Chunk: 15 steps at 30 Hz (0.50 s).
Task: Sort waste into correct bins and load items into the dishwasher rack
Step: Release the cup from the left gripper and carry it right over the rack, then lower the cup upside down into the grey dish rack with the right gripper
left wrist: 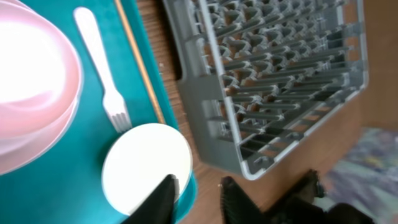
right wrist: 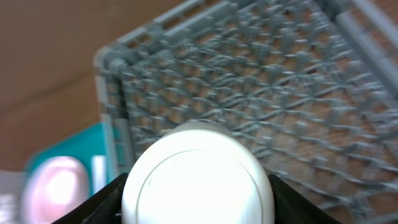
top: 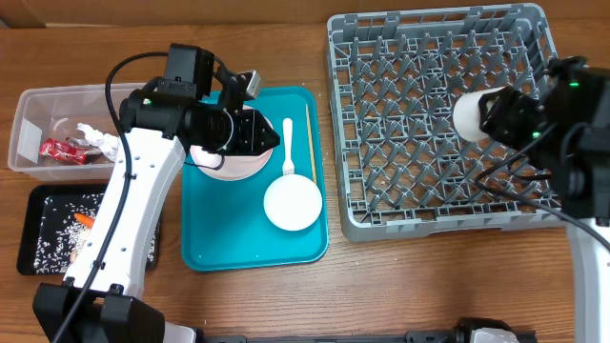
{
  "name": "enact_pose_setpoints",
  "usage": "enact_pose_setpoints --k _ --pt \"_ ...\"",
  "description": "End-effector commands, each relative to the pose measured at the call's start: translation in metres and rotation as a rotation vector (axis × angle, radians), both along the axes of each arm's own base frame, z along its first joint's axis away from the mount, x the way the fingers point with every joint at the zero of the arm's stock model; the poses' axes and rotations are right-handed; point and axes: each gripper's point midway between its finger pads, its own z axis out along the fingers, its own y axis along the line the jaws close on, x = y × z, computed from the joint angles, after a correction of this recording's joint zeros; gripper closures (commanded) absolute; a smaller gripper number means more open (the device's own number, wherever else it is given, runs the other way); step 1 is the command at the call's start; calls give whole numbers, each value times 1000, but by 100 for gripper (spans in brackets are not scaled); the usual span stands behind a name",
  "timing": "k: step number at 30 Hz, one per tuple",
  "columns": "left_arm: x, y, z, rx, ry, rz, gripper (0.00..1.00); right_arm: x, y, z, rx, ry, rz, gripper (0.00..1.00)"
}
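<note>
Clamped between the dark fingers of the right gripper (top: 483, 114), a white cup (right wrist: 198, 180) fills the bottom of the right wrist view, its round base turned toward the lens. The jaws are closed on its sides. From overhead the cup sits over the right part of the grey dishwasher rack (top: 419, 143). Whether it touches the pegs cannot be told. The rack's grid floor holds no other dishes.

At the left arm, the left gripper (left wrist: 198, 202) stands with its jaws apart and nothing between them. It hovers over the teal tray (top: 219, 243). Just past its fingers lies a small white round dish (left wrist: 146, 168) near the tray's right side. A white plastic fork (left wrist: 99, 62) lies beyond it, its tines touching or nearly touching the dish's rim. A pale pink bowl (left wrist: 31, 81) rests to the fork's left, partly under the arm in the overhead view. Thin tan chopsticks (left wrist: 140, 62) run along the tray's right rim, between the fork and the rack.

Farther left on the wooden table (top: 381, 286) are the bins. The clear tub (top: 29, 133) holds a red snack wrapper (top: 59, 149) and crumpled white tissues (top: 95, 138). The black tray (top: 38, 205), just in front of it, carries scattered rice grains (top: 57, 238) and an orange carrot (top: 84, 220).
</note>
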Motion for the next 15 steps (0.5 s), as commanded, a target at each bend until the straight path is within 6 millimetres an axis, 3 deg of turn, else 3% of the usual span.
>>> enact_pose_setpoints --k 1,8,9,11,15 --pt "6 13 -5 83 -16 44 53 -4 -22 4 -257 24 -98 50" --pt "9 14 -5 92 -29 49 32 -16 -16 -33 -285 197 -125 50" --pt "9 14 -5 91 -32 50 15 -16 -16 -39 -282 217 -123 50" --pt "9 14 -5 91 -32 50 0 -14 -10 -47 -257 243 -96 51" --pt "9 15 -5 96 -32 52 0 -14 7 -59 -185 285 -30 58"
